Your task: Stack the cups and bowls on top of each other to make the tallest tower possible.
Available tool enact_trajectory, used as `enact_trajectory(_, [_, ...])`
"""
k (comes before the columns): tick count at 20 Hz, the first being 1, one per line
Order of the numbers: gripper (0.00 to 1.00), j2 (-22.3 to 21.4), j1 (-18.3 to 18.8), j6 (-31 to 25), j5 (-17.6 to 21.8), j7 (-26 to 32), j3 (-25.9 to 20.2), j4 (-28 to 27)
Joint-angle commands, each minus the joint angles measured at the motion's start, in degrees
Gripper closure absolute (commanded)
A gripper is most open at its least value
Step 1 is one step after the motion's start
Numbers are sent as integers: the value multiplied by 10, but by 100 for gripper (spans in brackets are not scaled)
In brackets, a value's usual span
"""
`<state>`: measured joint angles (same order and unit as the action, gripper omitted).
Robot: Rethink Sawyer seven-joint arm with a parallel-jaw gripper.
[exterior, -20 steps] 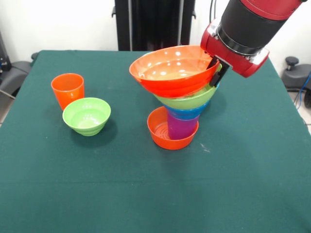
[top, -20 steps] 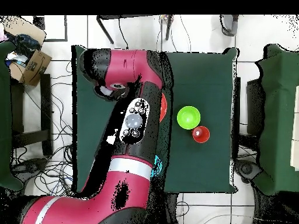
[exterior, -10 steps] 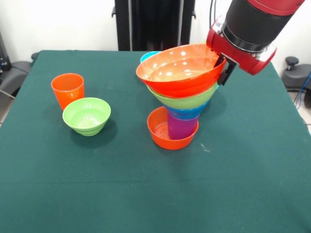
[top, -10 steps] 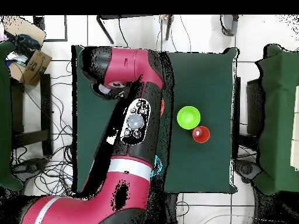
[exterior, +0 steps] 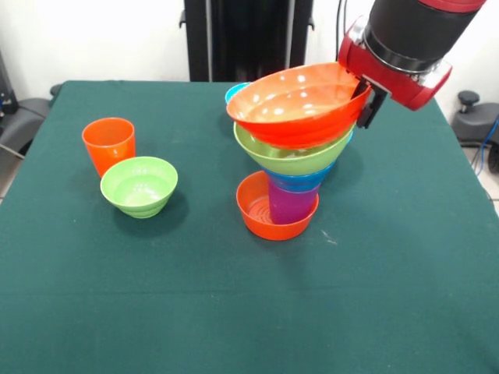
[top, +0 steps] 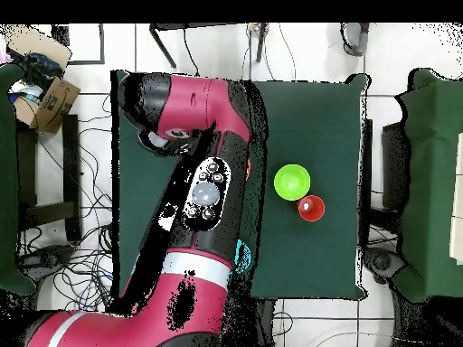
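1. While your red and black arm (exterior: 409, 39) reached down from above, its gripper (exterior: 365, 100) was clamped on the right rim of the large glossy orange plastic bowl (exterior: 298, 107), which you held tilted, with its open side facing the camera across the table.
2. That bowl hung above the large lime green plastic bowl (exterior: 292, 159); you could not tell from either view whether the two touched.
3. Your funnel-shaped multicoloured tower (exterior: 290, 187) stood near the middle of the dark green table (exterior: 234, 312): a small orange plastic bowl (exterior: 257, 212) at the bottom, a purple plastic tumbler (exterior: 291, 205) standing in it, a blue plastic bowl (exterior: 299, 181) on that, and the lime green bowl above.
4. A light blue rim (exterior: 236, 91) showed just behind the held bowl.
5. Well apart from the tower, the orange plastic tumbler (exterior: 108, 144) stood upright, just beside the small lime green plastic bowl (exterior: 139, 185).
6. From overhead, your arm covered the tower, leaving those two loose pieces in sight.
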<state>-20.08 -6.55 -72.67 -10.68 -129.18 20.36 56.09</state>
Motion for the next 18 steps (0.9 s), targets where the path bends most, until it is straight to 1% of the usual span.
enact_trajectory(1, [100,-28,-11,-41,-2,-105,-17,71])
enact_trajectory(8, [100,-45,-9,-32,11,-83,-4,111])
enact_trajectory(10, [100,-48,-8,-22,13,-79,-3,121])
enact_trajectory(13, [100,-40,-3,-7,14,-76,-5,115])
enact_trajectory(18, [100,-33,-2,-6,11,-79,-6,105])
